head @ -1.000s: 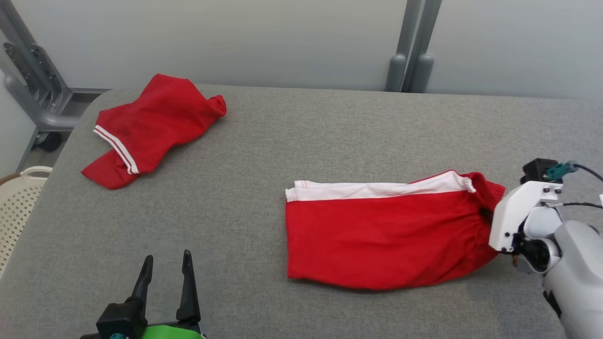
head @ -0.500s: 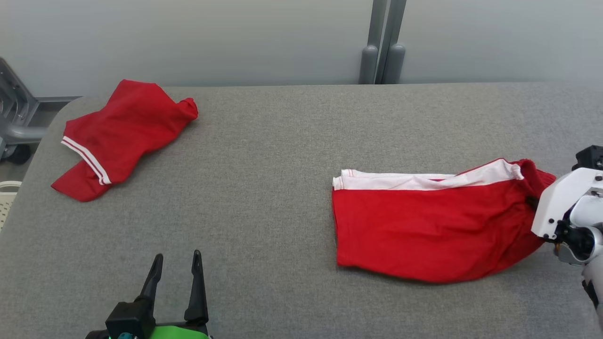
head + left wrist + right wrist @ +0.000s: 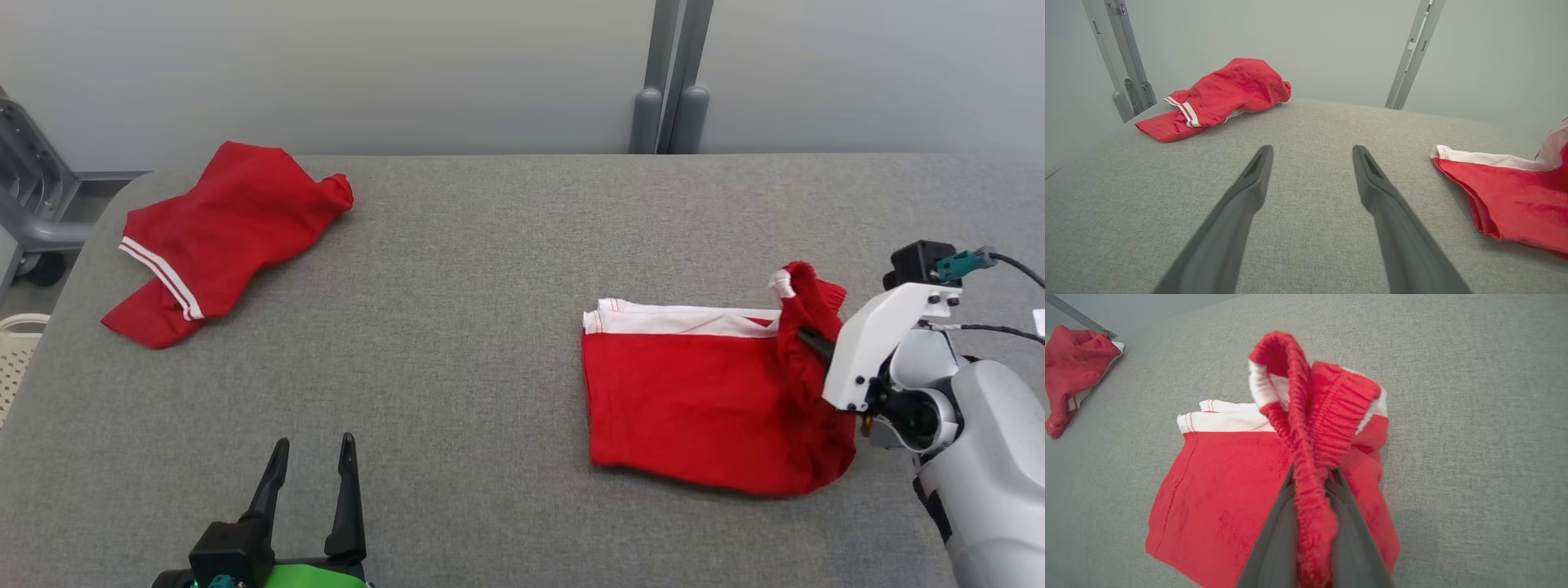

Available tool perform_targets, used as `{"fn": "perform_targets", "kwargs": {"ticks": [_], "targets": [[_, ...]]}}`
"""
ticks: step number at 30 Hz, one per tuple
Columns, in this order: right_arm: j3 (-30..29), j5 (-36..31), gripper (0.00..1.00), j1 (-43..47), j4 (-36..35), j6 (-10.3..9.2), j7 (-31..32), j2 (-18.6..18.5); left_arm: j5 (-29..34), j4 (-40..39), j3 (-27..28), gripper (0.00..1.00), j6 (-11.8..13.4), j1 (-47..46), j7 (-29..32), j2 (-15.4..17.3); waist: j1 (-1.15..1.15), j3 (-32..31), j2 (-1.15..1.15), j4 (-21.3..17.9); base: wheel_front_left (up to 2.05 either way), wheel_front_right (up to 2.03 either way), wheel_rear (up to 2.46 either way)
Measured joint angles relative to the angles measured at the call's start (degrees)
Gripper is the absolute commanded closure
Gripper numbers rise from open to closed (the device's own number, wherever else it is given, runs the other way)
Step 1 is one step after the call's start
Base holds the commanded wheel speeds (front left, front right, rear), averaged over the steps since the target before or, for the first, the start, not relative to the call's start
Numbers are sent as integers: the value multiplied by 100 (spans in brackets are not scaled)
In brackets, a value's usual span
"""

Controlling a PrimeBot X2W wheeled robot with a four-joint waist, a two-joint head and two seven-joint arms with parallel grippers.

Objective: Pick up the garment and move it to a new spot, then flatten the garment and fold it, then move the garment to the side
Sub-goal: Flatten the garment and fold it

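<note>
From the head view, the red shorts (image 3: 694,400) lie on the right half of the grey bench (image 3: 457,327), a white band running along their far edge. The right fingers (image 3: 812,341) are pinched tight on the elastic waistband, which stands up off the bench and curls back over the flat legs. The left fingers (image 3: 346,498) hover at the lower left, spread apart and holding nothing, well apart from the shorts. A second red garment (image 3: 220,237) with white stripes lies crumpled at the far left corner, and a pale perforated basket (image 3: 16,351) shows past the bench's left edge. From the left wrist view, the two dark fingers stand wide over bare bench; the crumpled garment sits far ahead to the left and the hem end of the shorts lies at the right. From the right wrist view, the fingers close on the gathered waistband, which rises in a bunched loop above the legs lying flat on the bench.
</note>
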Motion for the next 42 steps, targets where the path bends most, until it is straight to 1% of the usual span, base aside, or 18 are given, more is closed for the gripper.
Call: {"fn": "perform_targets", "kwargs": {"ticks": [1, 2, 5, 9, 11, 16, 18, 31, 32, 34, 35, 36, 42], "targets": [[19, -23, 100, 16, -66, 0, 18, 60, -2, -1, 1, 0, 0, 0, 0, -1, 0, -1, 0, 13, 0, 0, 0], [46, -96, 100, 37, -138, 0, 37, 203, -4, -3, -10, 0, -5, 0, 0, -5, 0, 0, 0, 40, 0, 0, 0], [110, -266, 100, 46, -152, 0, 43, 456, -4, 0, -27, 0, -18, -13, 0, -34, 0, 12, 0, 89, 0, 0, 0], [237, -393, 100, 13, -43, 0, 69, 813, -8, 23, -52, 0, -31, -88, -1, -70, 0, 40, 0, 182, 0, 0, 0], [268, -476, 100, -53, 67, 0, 63, 924, -10, 49, -62, 0, -58, -120, -1, -93, 0, 55, 0, 234, 0, 0, 0], [241, -693, 100, -218, 510, 0, -78, 1105, 4, 103, -97, 0, -107, -212, -1, -179, 0, 94, 0, 389, 0, 0, 0], [238, -800, 100, -320, 803, 0, -158, 1188, 9, 138, -91, 0, -132, -240, -1, -229, 0, 114, 0, 487, 0, 0, 0], [219, -1205, 100, -823, 2001, 0, -647, 1310, 111, 223, -24, 0, -233, -260, -1, -361, 0, 121, 0, 748, 0, 0, 0], [226, -1215, 86, -860, 2075, 0, -683, 1311, 123, 230, -12, 0, -245, -263, -1, -368, 0, 121, 0, 757, 0, 0, 0], [302, -1137, 53, -917, 2180, 0, -749, 1311, 124, 243, 3, 0, -257, -264, -1, -380, 0, 120, 0, 772, 0, 0, 0], [358, -1073, 25, -945, 2232, 0, -780, 1315, 130, 249, 14, 0, -268, -264, -1, -387, 0, 116, 0, 773, 0, 0, 0], [410, -1020, 0, -975, 2276, 0, -820, 1318, 140, 257, 23, 0, -271, -264, -1, -391, 0, 115, 0, 772, 0, 0, 0], [751, -784, 0, -1095, 2382, 0, -996, 1319, 153, 274, 74, 0, -299, -264, -1, -409, 0, 91, 0, 741, 0, 0, 0]]}}
